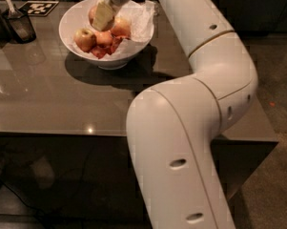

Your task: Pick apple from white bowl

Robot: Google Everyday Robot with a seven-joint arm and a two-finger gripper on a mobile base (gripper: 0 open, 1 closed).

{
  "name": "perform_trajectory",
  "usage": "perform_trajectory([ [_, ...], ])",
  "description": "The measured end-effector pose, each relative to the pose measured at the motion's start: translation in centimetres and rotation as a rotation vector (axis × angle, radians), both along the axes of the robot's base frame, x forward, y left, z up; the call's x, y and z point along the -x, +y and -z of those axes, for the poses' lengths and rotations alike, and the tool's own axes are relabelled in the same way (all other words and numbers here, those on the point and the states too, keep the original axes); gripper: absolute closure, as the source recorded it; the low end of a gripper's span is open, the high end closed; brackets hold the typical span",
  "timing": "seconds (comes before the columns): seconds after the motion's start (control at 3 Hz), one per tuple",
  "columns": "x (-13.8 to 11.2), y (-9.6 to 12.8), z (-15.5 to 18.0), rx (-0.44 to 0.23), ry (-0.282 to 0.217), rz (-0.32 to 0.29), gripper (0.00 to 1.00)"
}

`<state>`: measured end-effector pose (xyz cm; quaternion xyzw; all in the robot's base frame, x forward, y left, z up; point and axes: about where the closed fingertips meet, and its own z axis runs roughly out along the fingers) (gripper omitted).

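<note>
The white bowl (66, 30), lined with crinkled clear plastic, stands at the back of the dark table. My gripper (103, 15) reaches down into it from above, with a pale yellowish finger (104, 17) facing the camera. It is shut on the pinkish-red apple (92, 13), which shows just left of that finger and sits higher than the rest of the pile. A golden-yellow apple with red blush (85, 38) lies at the bowl's left. Another pinkish apple (122, 27) and small dark-red apples (103, 49) lie below the gripper.
My white arm (200, 85) crosses the right half of the view. A dark cup with a utensil in it (20, 26) and a black-and-white marker card (38, 7) stand at the table's back left. The glossy table (62, 99) ends at a front edge.
</note>
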<state>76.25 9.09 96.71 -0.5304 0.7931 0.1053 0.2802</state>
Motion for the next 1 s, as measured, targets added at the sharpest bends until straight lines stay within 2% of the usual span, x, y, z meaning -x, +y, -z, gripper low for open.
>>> perform_trajectory([
  [0.67,6.6,1.7,-7.8,-0.054,-0.147,-0.147,1.00],
  [1.0,6.6,1.7,-7.8,-0.054,-0.147,-0.147,1.00],
])
